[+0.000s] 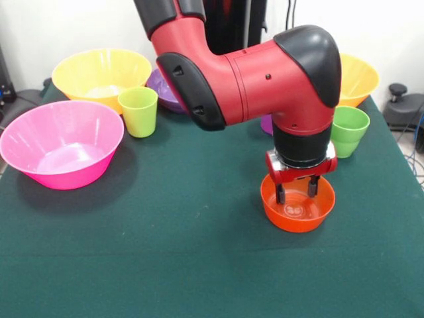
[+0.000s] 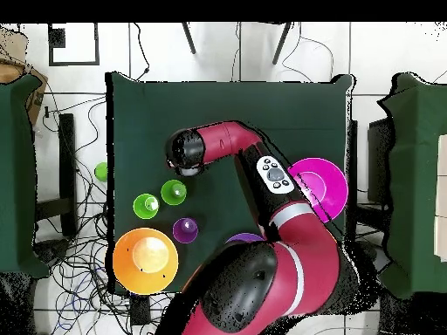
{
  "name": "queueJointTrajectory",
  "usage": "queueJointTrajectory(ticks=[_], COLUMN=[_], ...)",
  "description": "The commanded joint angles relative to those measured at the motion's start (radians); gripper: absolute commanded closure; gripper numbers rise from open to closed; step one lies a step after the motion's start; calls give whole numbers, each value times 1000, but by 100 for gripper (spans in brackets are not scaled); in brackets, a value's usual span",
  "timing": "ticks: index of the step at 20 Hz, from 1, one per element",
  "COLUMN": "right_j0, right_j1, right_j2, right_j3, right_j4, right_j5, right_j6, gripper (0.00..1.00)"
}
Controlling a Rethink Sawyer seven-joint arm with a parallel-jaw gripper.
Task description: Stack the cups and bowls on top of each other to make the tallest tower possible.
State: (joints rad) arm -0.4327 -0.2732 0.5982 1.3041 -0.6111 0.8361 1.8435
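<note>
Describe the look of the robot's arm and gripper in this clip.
The arm has glossy red rounded shells with black joint caps and a black wrist band. The overhead view shows a pale button pad on one link. The gripper has a red base and two short dark fingers.

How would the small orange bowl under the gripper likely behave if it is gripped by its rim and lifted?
The small orange bowl looks like thin, glossy plastic, so it is probably light and rather slippery. The gripper has its fingers spread inside the bowl, so a one-sided rim grip might let it tilt. Its flat base and low, wide shape suggest it would slide rather than tip if nudged.
</note>
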Motion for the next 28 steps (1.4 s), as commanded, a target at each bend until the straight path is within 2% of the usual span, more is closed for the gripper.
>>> queueJointTrajectory(ticks=[1,7,14,19,24,26,27,28], right_j0=[-32,-70,-75,-77,-59,-62,-76,-77], right_j1=[58,55,68,140,165,151,128,124], right_j2=[40,37,38,71,96,98,91,90], right_j3=[-101,-70,-106,-241,-324,-318,-268,-264], right_j4=[-108,-123,-124,-124,-134,-139,-141,-141], right_j5=[60,27,42,111,176,180,159,160], right_j6=[-455,-499,-566,-711,-787,-788,-773,-774], gripper=[0,0,0,0,0,0,0,0])
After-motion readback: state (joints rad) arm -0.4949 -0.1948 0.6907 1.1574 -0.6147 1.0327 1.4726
